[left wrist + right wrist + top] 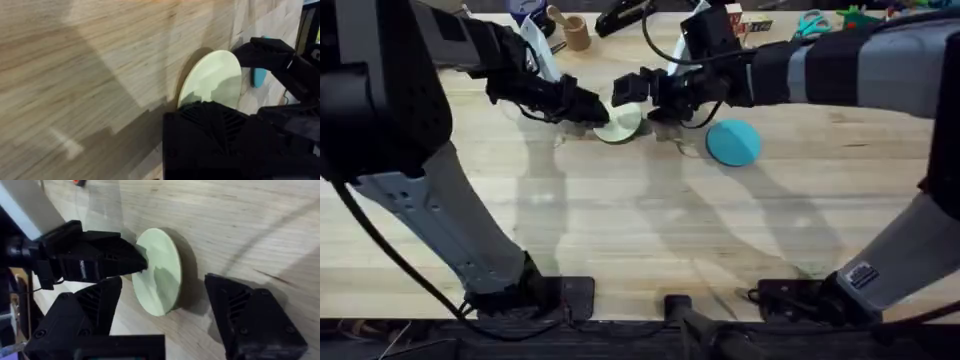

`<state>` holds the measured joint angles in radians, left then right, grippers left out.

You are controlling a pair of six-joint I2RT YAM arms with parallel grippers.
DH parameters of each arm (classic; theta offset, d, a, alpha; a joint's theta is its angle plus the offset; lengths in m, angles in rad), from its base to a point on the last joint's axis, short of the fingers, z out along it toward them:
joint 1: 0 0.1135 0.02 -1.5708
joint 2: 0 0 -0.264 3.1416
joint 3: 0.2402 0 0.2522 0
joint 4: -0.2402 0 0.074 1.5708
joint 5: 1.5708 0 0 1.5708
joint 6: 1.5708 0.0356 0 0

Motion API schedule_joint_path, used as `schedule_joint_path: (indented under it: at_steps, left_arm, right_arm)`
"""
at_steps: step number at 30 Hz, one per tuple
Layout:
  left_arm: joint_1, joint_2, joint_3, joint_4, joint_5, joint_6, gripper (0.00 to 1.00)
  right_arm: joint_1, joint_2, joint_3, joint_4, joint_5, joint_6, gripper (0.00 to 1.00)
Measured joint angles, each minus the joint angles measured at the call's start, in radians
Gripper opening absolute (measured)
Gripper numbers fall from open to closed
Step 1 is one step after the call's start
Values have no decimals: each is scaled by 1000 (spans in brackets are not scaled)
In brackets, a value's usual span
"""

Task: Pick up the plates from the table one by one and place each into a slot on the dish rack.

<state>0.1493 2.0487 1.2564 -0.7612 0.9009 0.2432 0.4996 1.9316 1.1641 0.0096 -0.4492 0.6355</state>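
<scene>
The cream plate [620, 122] [216, 80] [159, 277] stands tilted up on its edge on the table [650, 220], far of centre. My left gripper [592, 110] [135, 262] comes in from the left and is shut on the plate's rim. My right gripper [638, 95] [165, 325] reaches in from the right and is open, with the plate between its fingers [250, 317]; one of its fingertips [265, 52] is at the plate's upper rim. The teal-blue plate [732, 142] [259, 75] lies flat just right of them. The dish rack is out of view.
Clutter lines the table's far edge: a small wooden piece [577, 32], small boxes [745, 22] and teal-handled scissors [810, 22]. The near half of the tabletop is bare wood.
</scene>
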Motion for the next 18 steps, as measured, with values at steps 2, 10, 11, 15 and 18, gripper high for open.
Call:
schedule_joint_path:
  at_steps: [2,10,11,15,18]
  left_arm:
    - [0,0,0,0,0,0,42]
    - [0,0,0,0,0,0,42]
    - [0,0,0,0,0,0,42]
    - [0,0,0,0,0,0,42]
    - [0,0,0,0,0,0,42]
  right_arm:
    - [1,1,3,4,3,28,996]
    - [15,3,10,6,26,98,984]
    - [18,4,10,8,25,105,984]
    - [31,8,12,13,22,122,978]
    - [38,10,12,15,16,145,959]
